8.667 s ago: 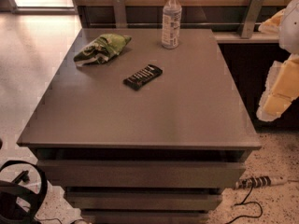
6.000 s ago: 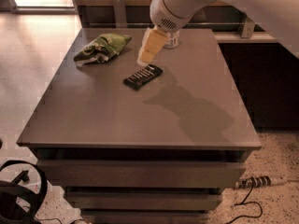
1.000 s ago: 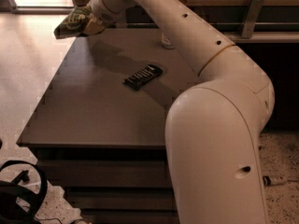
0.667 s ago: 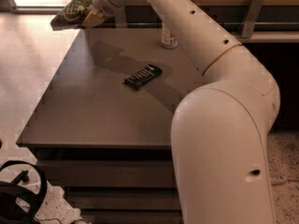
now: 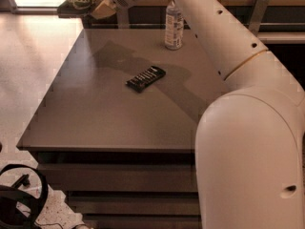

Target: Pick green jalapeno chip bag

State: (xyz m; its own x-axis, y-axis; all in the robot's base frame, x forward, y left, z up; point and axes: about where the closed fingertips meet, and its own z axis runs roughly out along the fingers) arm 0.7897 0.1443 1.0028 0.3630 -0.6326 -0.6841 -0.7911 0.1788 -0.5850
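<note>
The green jalapeno chip bag [image 5: 78, 0], wrinkly, green with white patches, hangs in the air at the top left, well above the table's far left corner. My gripper [image 5: 101, 6] is shut on its right end and holds it up. My white arm reaches from the lower right across the table to it. The bag's top edge is cut off by the frame.
A flat black bar [image 5: 145, 78] with white marks lies near the middle of the grey table [image 5: 95, 123]. A clear bottle [image 5: 174, 25] stands at the far edge, partly behind my arm. Black cables and a wheel [image 5: 19, 204] lie on the floor at lower left.
The gripper has lifted the bag from the table's far left corner, higher and slightly right over the last second. The bar and bottle have not moved.
</note>
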